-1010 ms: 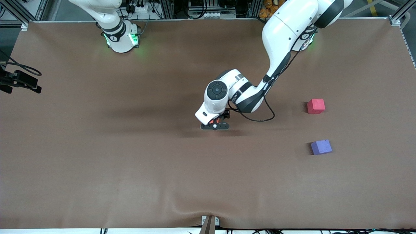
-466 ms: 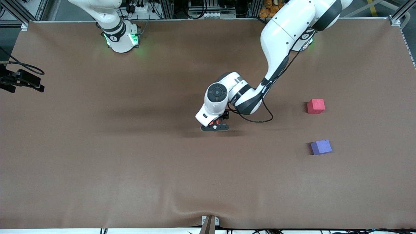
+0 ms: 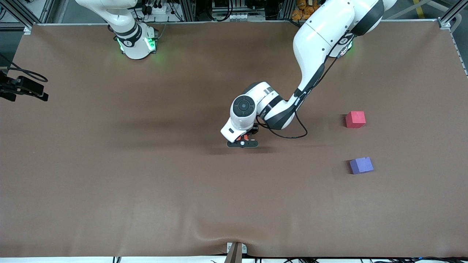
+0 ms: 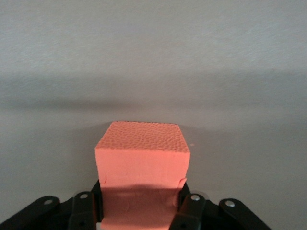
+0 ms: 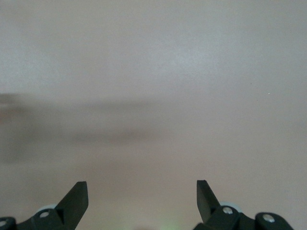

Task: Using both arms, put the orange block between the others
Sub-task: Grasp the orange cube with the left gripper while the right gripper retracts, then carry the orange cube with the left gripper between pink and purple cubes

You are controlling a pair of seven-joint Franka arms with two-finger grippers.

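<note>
The orange block [image 4: 142, 153] rests on the brown table near its middle, and my left gripper [image 4: 141, 191] is shut on it, one finger pressed into each side. From the front, the left gripper [image 3: 242, 140] reaches down over the orange block [image 3: 244, 137], which mostly hides under the hand. The red-pink cube [image 3: 355, 119] and the purple-blue cube [image 3: 361, 165] sit toward the left arm's end, the purple-blue one nearer the front camera, with a gap between them. My right gripper [image 5: 141, 184] is open over bare table, holding nothing.
The right arm's base [image 3: 137, 44] glows green at the table's back edge. My open right gripper with its cables [image 3: 22, 89] hangs at the right arm's end of the table. A small bracket [image 3: 236, 250] sits at the front edge.
The left gripper's fingers have closed onto the orange block; the arm itself has barely shifted. The right gripper has drifted slightly.
</note>
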